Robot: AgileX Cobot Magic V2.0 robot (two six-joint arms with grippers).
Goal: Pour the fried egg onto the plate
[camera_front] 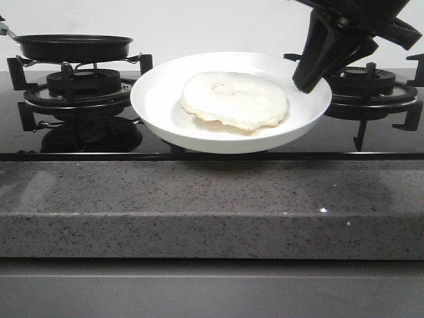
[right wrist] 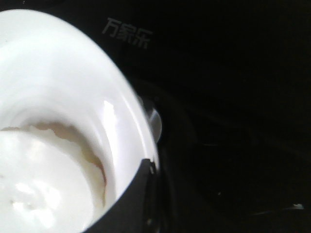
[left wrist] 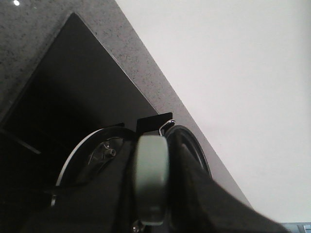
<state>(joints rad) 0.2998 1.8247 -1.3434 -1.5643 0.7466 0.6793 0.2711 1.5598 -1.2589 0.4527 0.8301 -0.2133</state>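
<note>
The white plate (camera_front: 159,99) sits between the two burners with the pale fried egg (camera_front: 235,99) lying flat in its middle. My right gripper (camera_front: 306,83) is shut on the plate's right rim. In the right wrist view one dark finger (right wrist: 136,199) lies over the rim of the plate (right wrist: 58,73), beside the egg (right wrist: 39,184); the other finger is hidden beneath. The black frying pan (camera_front: 73,46) stands on the left burner. My left gripper (left wrist: 151,155) is shut on the pan's grey-green handle (left wrist: 151,179). The left gripper itself is outside the front view.
Black burner grates stand at left (camera_front: 73,93) and right (camera_front: 371,89) of the plate on the glossy black hob (right wrist: 233,121). A speckled grey stone counter edge (camera_front: 212,205) runs across the front. A white wall is behind.
</note>
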